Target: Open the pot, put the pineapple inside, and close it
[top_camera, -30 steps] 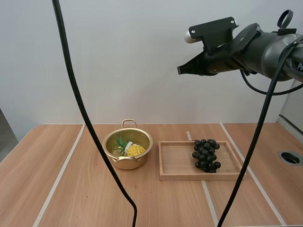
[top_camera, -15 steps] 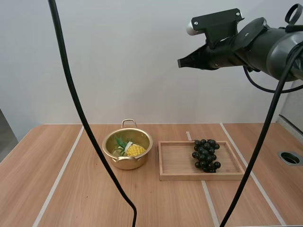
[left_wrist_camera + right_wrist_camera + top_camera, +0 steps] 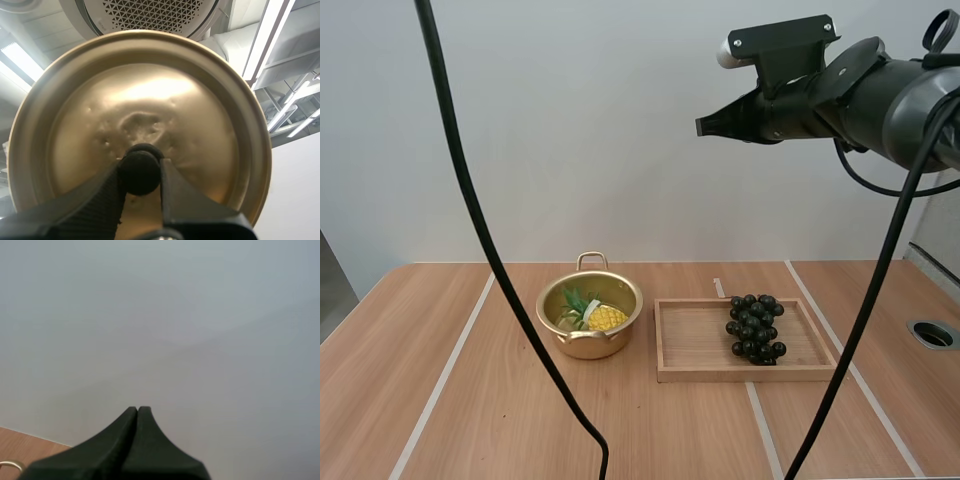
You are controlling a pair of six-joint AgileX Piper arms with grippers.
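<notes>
Showing the task well past its midpoint. Finding the pot point(image 3: 590, 330) standing uncovered on the table point(image 3: 450, 400), just left of the wooden tray point(image 3: 695, 345), with the pineapple point(image 3: 599, 318) already lying inside it, leaves pointing toward the left rim. Judging the opening and the loading as done.

Pinching the black knob point(image 3: 140, 165) of the lid point(image 3: 165, 100) between the two fingers of the left gripper point(image 3: 140, 172), and holding the lid aloft, clear of the pot, its golden top face turned toward the wrist camera.

Carrying nothing in the right gripper point(image 3: 703, 127): fingers point(image 3: 127, 440) lying together as one dark wedge, hanging high above the table and well apart from everything on it.

Leaving only the closing: judging that the next step calls for bringing the lid down over the rim, seating it level and letting go of the knob.

Comparing with the view one second earlier: lifting the right gripper a little higher and levelling it, while leaving the pot, the pineapple, the tray and the bunch of grapes point(image 3: 754, 328) exactly where they were.
</notes>
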